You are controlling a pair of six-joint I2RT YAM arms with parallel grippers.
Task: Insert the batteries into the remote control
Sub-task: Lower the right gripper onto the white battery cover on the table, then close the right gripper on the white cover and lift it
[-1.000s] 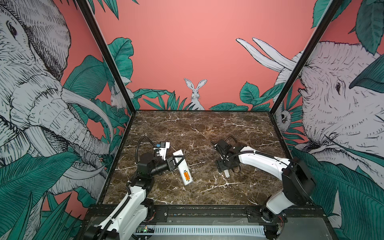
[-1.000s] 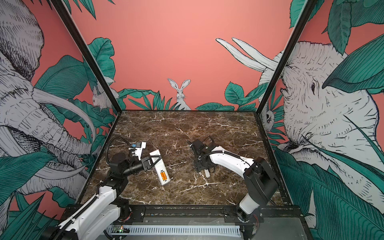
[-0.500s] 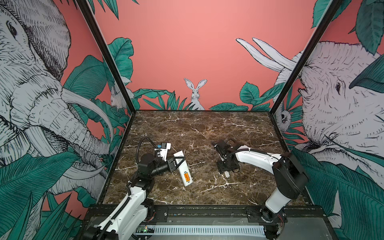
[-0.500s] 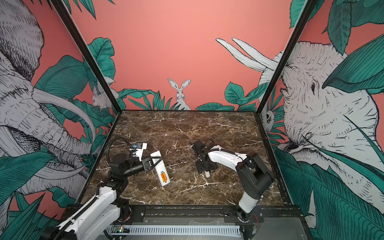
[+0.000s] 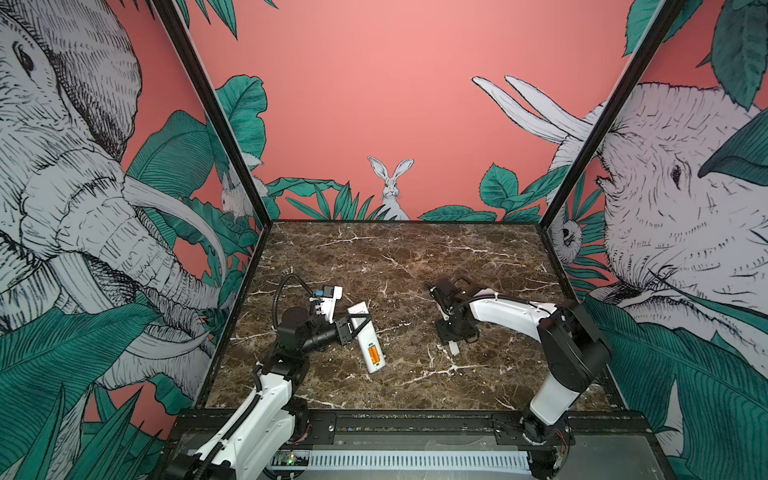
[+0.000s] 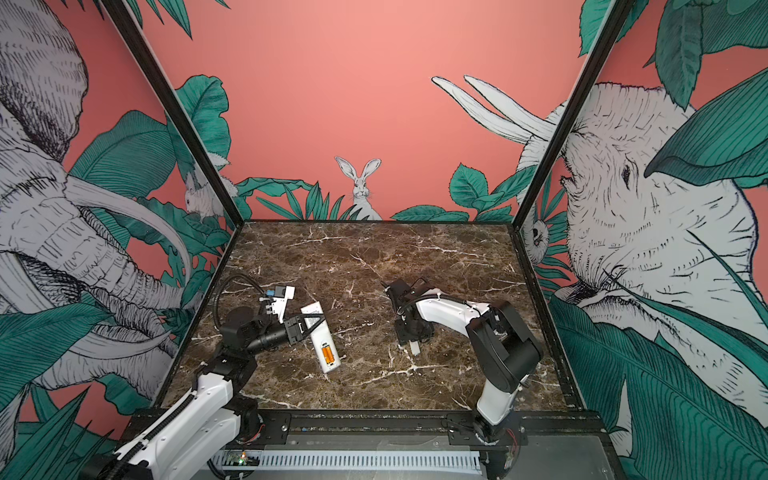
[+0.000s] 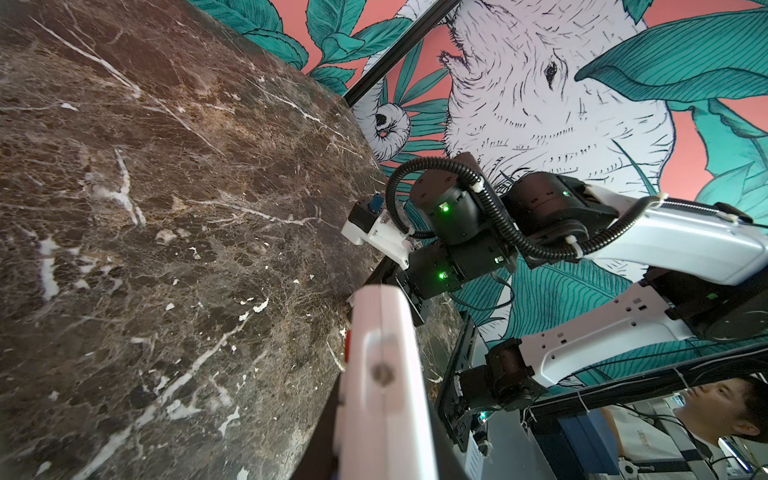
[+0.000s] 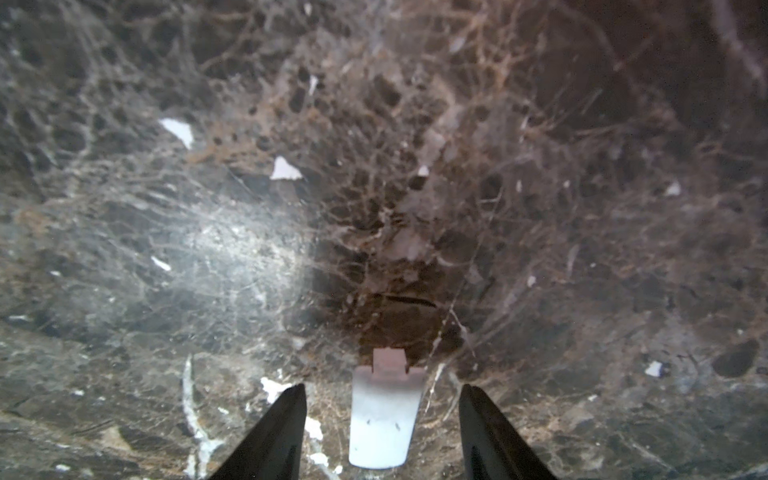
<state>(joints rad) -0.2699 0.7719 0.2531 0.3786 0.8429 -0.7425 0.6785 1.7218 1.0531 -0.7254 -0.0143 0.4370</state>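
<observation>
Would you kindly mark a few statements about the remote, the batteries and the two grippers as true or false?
1. The left gripper is shut on the remote control. True.
2. The batteries lie loose on the table. False: both sit side by side in the remote control's open compartment.
3. The right gripper holds the battery cover lifted off the table. False: the battery cover lies flat on the table between the open jaws, with a gap on each side.
4. The battery compartment is uncovered. True.
</observation>
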